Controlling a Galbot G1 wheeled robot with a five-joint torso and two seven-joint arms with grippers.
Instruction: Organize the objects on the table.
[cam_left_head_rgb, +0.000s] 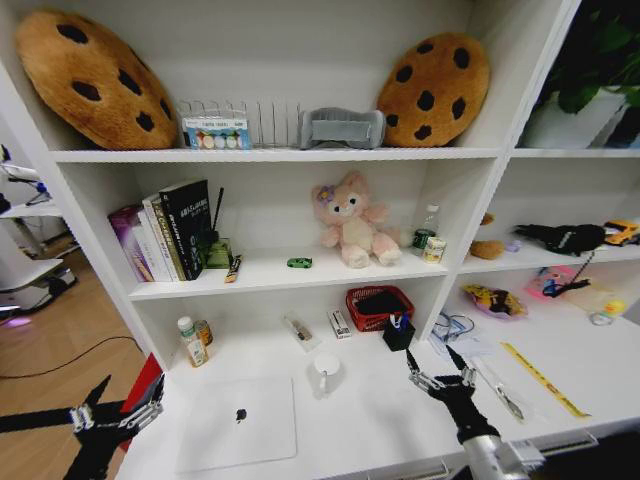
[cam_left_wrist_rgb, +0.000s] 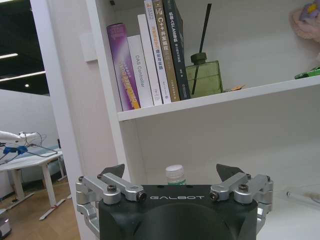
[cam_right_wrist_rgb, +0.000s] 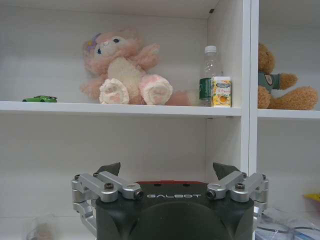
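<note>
Silver laptop (cam_left_head_rgb: 238, 423) lies closed, flat on white tabletop (cam_left_head_rgb: 380, 415); left claw (cam_left_head_rgb: 118, 398) and right claw (cam_left_head_rgb: 434, 365) both spread wide, empty.

Silver laptop (cam_left_head_rgb: 238, 422) flat on white desk (cam_left_head_rgb: 380, 410); both pincers spread, left (cam_left_head_rgb: 128, 402), right (cam_left_head_rgb: 440, 372).

White shelf unit (cam_left_head_rgb: 270, 155) at back; wood floor (cam_left_head_rgb: 50, 340) left; grey-legged work table (cam_left_wrist_rgb: 30, 162) beyond; ceiling strip lights (cam_left_wrist_rgb: 25, 76).
</note>
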